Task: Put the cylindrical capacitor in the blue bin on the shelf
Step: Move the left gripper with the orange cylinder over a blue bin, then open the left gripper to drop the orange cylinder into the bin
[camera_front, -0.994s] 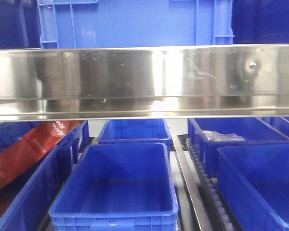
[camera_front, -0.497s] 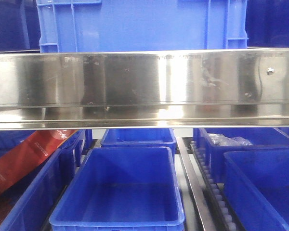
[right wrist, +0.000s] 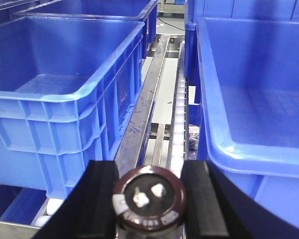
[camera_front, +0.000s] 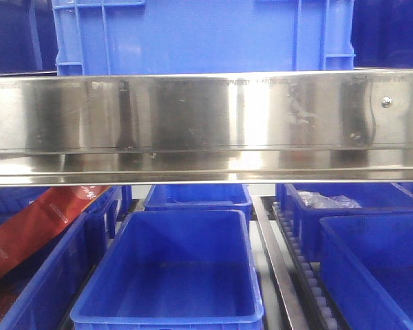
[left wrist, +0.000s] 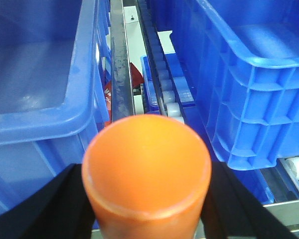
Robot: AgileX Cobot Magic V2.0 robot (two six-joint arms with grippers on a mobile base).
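Right claw (right wrist: pixel 148 191): pinching the capacitor (right wrist: pixel 149 203) between its two black fingers, low at the near end of the roller track (right wrist: pixel 178 114), with an open bin on each side of that track.
Left claw (left wrist: pixel 147 199): pressed against an orange cylinder (left wrist: pixel 147 164) from both sides. Its camera shows rollers too, but you cannot tell whether they belong to the same roller track.
Shelf (camera_front: pixel 206 117): its shiny front rail runs straight across your front view, above the roller track.
Crate (camera_front: pixel 193 34): ribbed and blue, standing on the level above the rail. It is not your target.
Blue bin (camera_front: pixel 179 275): just left of the roller track in the front view, open-topped and bare inside.
Red packet (camera_front: pixel 34 227): well left of the roller track, lying in another bin. Steer clear of that one.
Capacitor, where: in the right claw, seen end-on with two pale terminals facing the camera. It is not yet over any bin.
Capacitor, handling: expect it to be light and stiff, with a smooth round sleeve that may twist or slip. The terminals look like the delicate part.
Where to hold: across the sleeve at mid-body, as you have it now, never by the terminals.
Next, as a judgement: carry it left over the blue bin's rim before you let the fingers part.
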